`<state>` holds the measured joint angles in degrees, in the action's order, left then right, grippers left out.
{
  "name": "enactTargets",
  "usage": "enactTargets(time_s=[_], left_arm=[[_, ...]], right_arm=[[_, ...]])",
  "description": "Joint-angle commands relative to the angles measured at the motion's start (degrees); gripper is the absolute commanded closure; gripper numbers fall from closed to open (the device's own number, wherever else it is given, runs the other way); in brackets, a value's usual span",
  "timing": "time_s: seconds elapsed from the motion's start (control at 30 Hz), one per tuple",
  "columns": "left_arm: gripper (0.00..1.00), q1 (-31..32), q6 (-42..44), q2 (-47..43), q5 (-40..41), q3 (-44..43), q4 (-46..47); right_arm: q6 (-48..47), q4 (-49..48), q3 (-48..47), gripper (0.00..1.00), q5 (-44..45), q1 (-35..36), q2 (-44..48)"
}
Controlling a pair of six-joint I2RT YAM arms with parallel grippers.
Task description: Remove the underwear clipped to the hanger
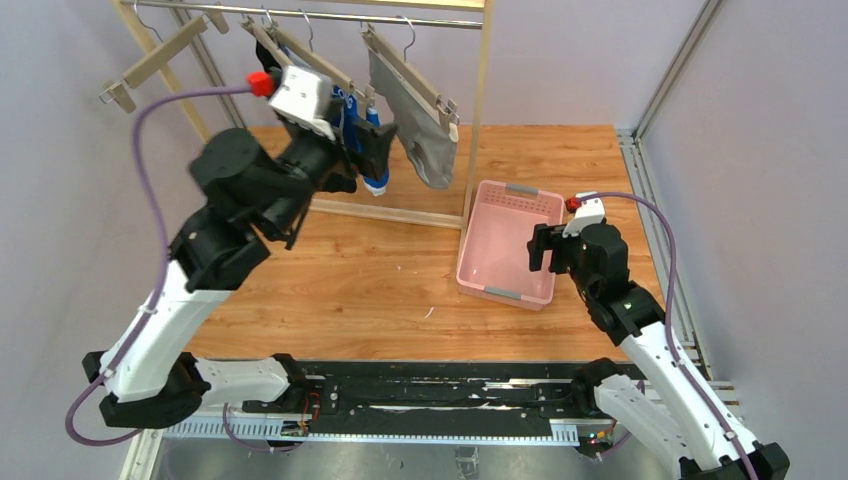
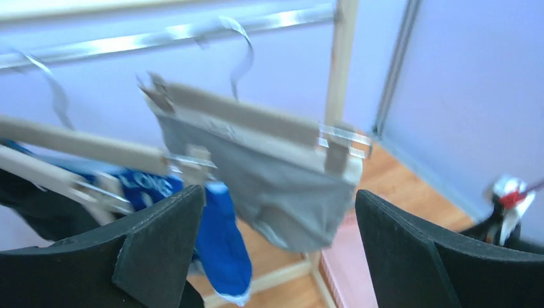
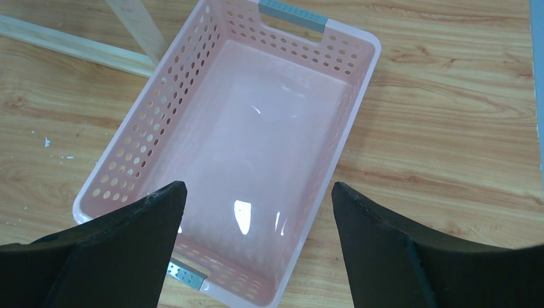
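Note:
Three briefs hang clipped to wooden hangers on the rack. The grey brief hangs furthest right, also in the left wrist view. The blue brief with white waistband lettering hangs left of it. The black brief is at the far left, mostly hidden. My left gripper is raised to the hangers, open and empty, its jaws level with the blue and grey briefs and short of them. My right gripper is open and empty above the pink basket.
The pink basket stands empty on the wooden table at right of centre. The rack's wooden post and base bar stand just left of it. An empty wooden hanger hangs at the rack's left end.

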<state>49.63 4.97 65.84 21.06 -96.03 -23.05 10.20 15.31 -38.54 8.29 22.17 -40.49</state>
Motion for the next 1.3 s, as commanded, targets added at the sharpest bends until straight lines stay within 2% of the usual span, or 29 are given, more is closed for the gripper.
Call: enactTargets(time_s=[0.0,0.07,0.17,0.27,0.33,0.4,0.5,0.57,0.8,1.03,1.27], left_arm=[[0.02,0.3,5.9,1.3,6.3,-11.5,-5.9],[0.02,0.3,9.3,4.1,10.2,-16.9,-8.3],[0.02,0.3,15.0,8.0,20.3,-23.6,-10.1],[0.02,0.3,22.3,10.1,27.5,-24.9,-8.2],[0.02,-0.1,25.4,10.3,29.3,-24.7,-6.2],[0.02,-2.7,24.2,10.4,26.6,-25.5,-7.0],[0.02,-13.5,14.2,12.6,16.4,-31.3,-15.5],[0.02,-19.1,10.4,15.4,12.3,-35.9,-20.4],[0.02,-24.0,7.8,18.1,6.7,-36.8,-21.6],[0.02,-34.9,0.2,19.6,-7.9,-37.0,-20.9],[0.02,-37.6,-2.4,22.6,-10.8,-37.4,-21.5]], right_arm=[[0.0,-2.0,-0.5,0.14,-2.0,1.1,-0.4],[0.1,-2.0,-0.7,0.14,-2.4,1.1,-0.3],[0.0,-1.0,-1.2,0.14,-2.7,1.2,-0.4],[0.0,-0.1,-1.7,0.14,-3.1,1.2,-0.3],[0.0,0.3,-1.9,0.14,-3.5,1.2,-0.2],[0.1,0.5,-2.0,0.14,-3.6,1.2,0.2],[0.3,0.8,-2.0,0.14,-3.5,1.2,1.0],[0.1,1.1,-2.3,0.14,-3.5,1.2,1.5],[-0.5,2.9,-3.5,0.14,-3.1,1.2,2.1],[0.1,4.2,-2.7,0.14,-2.9,1.2,3.6],[0.0,4.6,-1.7,0.14,-3.1,1.2,4.4]])
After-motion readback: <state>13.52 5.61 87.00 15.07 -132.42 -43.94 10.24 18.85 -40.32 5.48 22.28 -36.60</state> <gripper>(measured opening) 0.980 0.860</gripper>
